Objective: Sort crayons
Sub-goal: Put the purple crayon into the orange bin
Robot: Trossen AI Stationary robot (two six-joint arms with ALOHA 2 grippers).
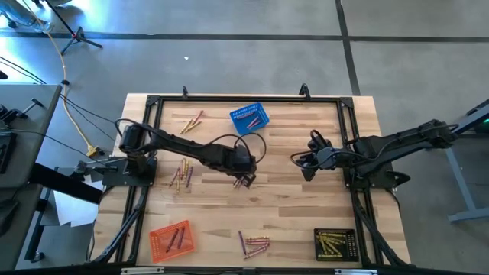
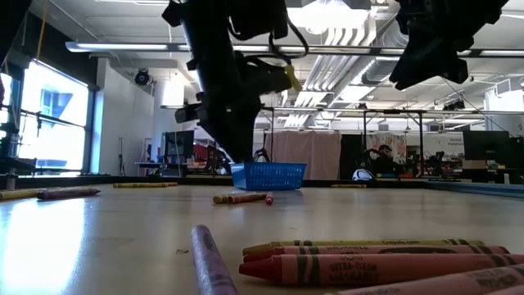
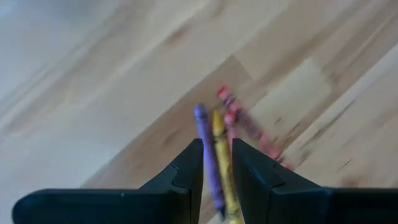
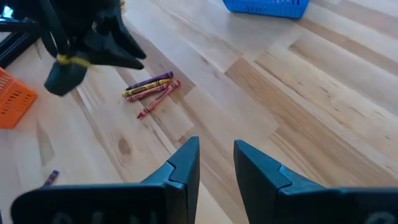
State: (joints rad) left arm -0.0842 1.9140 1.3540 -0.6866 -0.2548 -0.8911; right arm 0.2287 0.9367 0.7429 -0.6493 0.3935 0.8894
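Note:
My left gripper [image 1: 244,180] hangs over the middle of the table, fingers a little apart, above a small cluster of crayons [image 4: 151,89]: purple, yellow and two red, lying flat on the wood. In the left wrist view the purple crayon [image 3: 208,155] and the yellow crayon [image 3: 221,162] show through the gap between the fingers [image 3: 217,144]. The low view shows the gripper [image 2: 240,154] clear above the cluster [image 2: 242,197]. My right gripper [image 1: 299,162] waits at the right of the middle, slightly open and empty [image 4: 216,144].
A blue basket [image 1: 250,118] stands at the far middle, an orange basket [image 1: 171,238] near left, and a black basket [image 1: 335,244] with yellow crayons near right. More crayons lie far left [image 1: 191,122], left [image 1: 181,176] and near the front edge [image 1: 254,244].

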